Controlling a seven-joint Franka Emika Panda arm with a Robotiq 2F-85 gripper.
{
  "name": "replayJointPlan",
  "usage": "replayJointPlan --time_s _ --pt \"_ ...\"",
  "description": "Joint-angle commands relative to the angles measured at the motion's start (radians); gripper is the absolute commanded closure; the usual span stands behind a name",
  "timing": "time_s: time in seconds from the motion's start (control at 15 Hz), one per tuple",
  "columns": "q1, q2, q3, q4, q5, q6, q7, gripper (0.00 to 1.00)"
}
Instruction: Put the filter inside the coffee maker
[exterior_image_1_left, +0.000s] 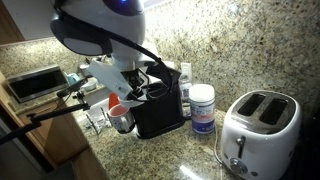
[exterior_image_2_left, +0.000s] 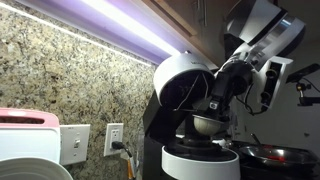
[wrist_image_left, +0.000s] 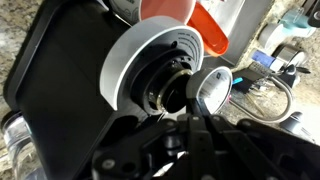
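The coffee maker (exterior_image_1_left: 158, 112) is a black box on the granite counter, and its pale rounded lid (exterior_image_2_left: 180, 85) stands open above a white ring (exterior_image_2_left: 200, 162). In the wrist view the white ring (wrist_image_left: 140, 60) surrounds a dark round opening. The filter, a small pale cup, hangs just above that ring. It also shows in the wrist view (wrist_image_left: 213, 88), right beside the opening. My gripper (exterior_image_2_left: 211, 108) is shut on the filter from above. In the wrist view its dark fingers (wrist_image_left: 192, 122) close together on the filter's lower edge.
A white blue-labelled jar (exterior_image_1_left: 202, 108) stands beside the coffee maker, with a white two-slot toaster (exterior_image_1_left: 258, 130) further along. A red-orange cup (exterior_image_1_left: 118, 112) sits on the other side. A wall outlet (exterior_image_2_left: 115, 140) with a plug and a dark pan (exterior_image_2_left: 270, 155) flank the machine.
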Motion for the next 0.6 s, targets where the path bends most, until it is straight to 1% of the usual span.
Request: replayJointPlan --time_s 0.0,0.33,0.53 --pt "-0.007 0.025 0.009 0.025 0.049 0.018 0.005 1.0" --pt "-0.003 0.014 0.018 0.006 0.084 0.067 -0.009 1.0" --pt "0.002 -0.001 0.029 -0.018 0.148 0.126 -0.047 1.0"
